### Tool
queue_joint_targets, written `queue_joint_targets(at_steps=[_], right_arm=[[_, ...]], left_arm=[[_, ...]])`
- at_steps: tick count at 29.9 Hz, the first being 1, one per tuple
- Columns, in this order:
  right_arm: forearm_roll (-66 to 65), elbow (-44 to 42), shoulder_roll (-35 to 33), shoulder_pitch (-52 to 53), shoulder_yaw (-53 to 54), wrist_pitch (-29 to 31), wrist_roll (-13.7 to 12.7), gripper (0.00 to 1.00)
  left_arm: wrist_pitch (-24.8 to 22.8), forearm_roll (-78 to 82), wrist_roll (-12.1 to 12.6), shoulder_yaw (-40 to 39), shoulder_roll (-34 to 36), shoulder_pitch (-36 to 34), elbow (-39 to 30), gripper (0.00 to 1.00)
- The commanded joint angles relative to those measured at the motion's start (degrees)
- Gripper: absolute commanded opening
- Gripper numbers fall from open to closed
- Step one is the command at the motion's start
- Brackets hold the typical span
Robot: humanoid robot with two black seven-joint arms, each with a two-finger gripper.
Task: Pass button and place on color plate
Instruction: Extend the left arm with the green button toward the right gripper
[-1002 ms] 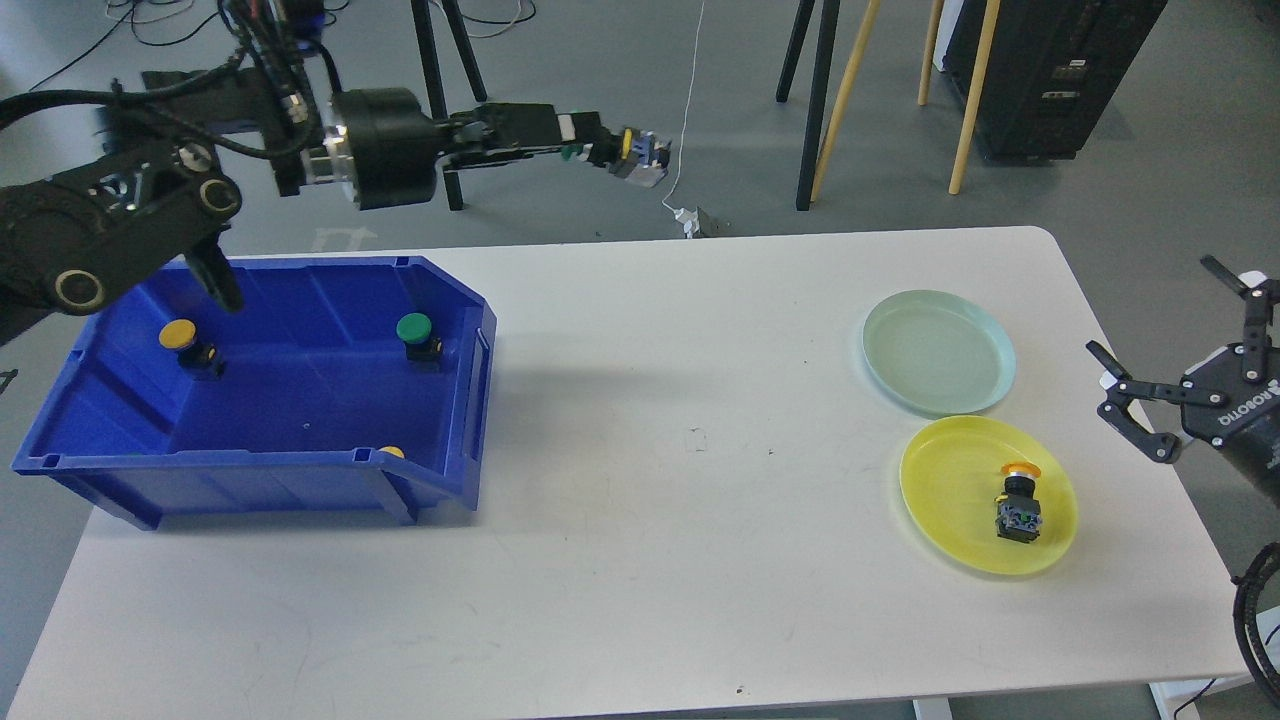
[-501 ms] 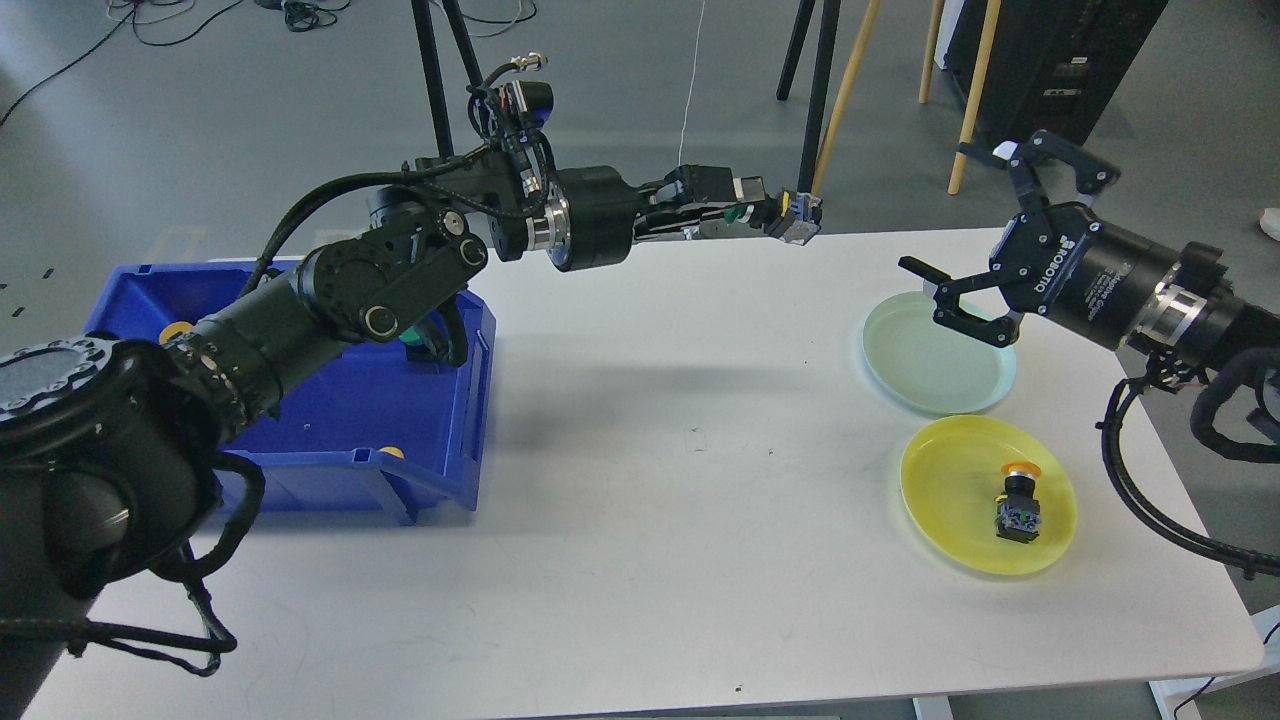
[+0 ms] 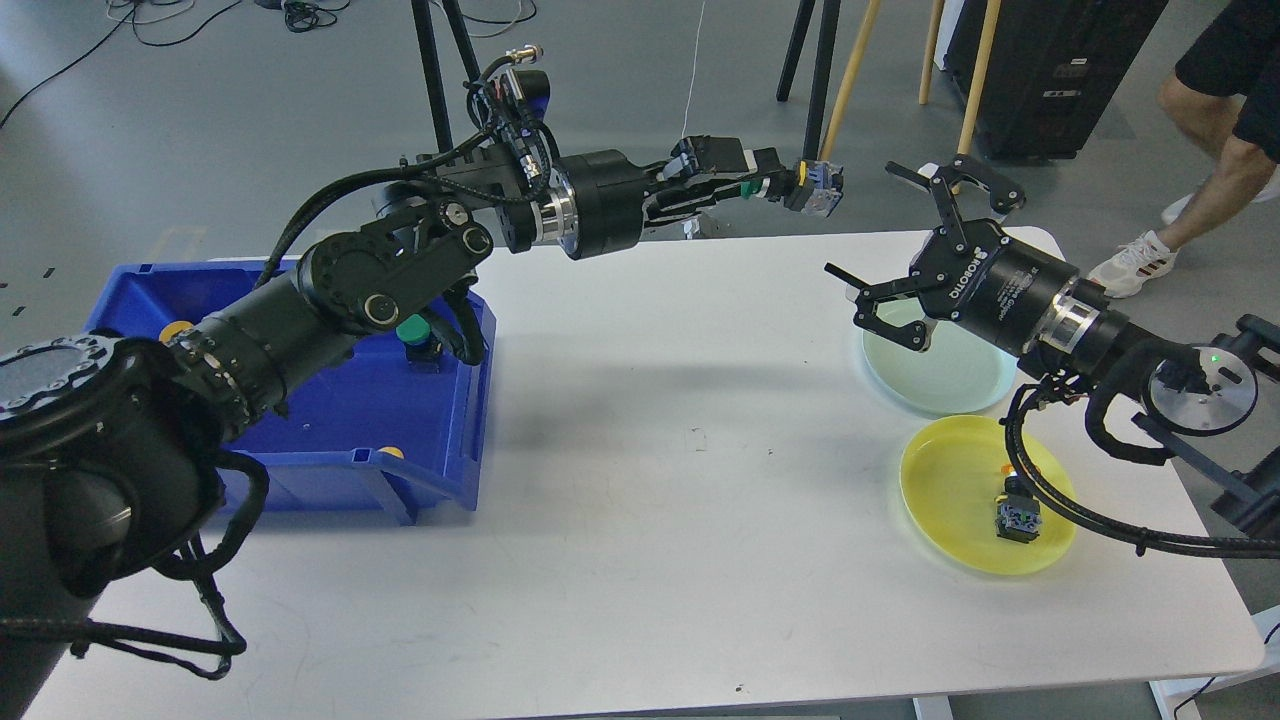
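My left gripper [image 3: 800, 185] reaches right across the table's far edge, shut on a green-capped button [image 3: 818, 186] held in the air. My right gripper [image 3: 890, 235] is open and empty, its fingers spread wide, just right of and below that button, above the pale green plate [image 3: 950, 385]. A yellow plate [image 3: 950, 500] in front of it holds an orange-capped button [image 3: 1017, 512], partly behind my right arm's cable. The blue bin [image 3: 440, 440] at the left holds a green button [image 3: 415, 335], a yellow button [image 3: 177, 331] and another yellow cap [image 3: 392, 452] at the front wall.
The white table [image 3: 650, 520] spans the view. Beyond its far edge are tripod legs [image 3: 815, 80], wooden poles and a black cabinet [image 3: 1050, 70]. A person's legs [image 3: 1200, 130] stand at the far right. My left arm covers much of the bin.
My left gripper has carried the button further right and slightly down. My right arm has swung in from the right edge toward it, gripper open, now close to the button. A person has appeared.
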Motion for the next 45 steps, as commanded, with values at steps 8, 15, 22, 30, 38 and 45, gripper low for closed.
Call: queue_joint_targets(at_steps=[8,15,22,30,38,45], right_arm=[[0.6,-1.1,1.5,0.8,0.0,0.0,-0.6,0.99],[0.8,-1.2,2.2,1.5,0.0,0.0,-1.1,0.99],[1.4,-1.2,2.6,1.8,0.0,0.0,-1.5,0.98],[1.4,-1.2,3.5,1.9,-0.1,0.0,-1.9,0.80],[1.2,-1.2,4.0,2.6,-0.1,0.0,-1.9,0.59],[0.9,-1.2,4.0,2.6,-0.2,0.0,-1.8,0.40]], left_arm=[[0.0,0.0,0.0,0.0,0.0,0.1,-0.7,0.05],[0.0,0.0,0.0,0.0,0.0,0.2,-0.7,0.05],[0.0,0.0,0.0,0.0,-0.1,0.3,-0.7,0.05],[0.0,0.0,0.0,0.0,-0.2,0.3,-0.7,0.05],[0.0,0.0,0.0,0.0,-0.4,0.3,-0.8,0.05],[0.0,0.0,0.0,0.1,-0.4,0.3,-0.8,0.05]])
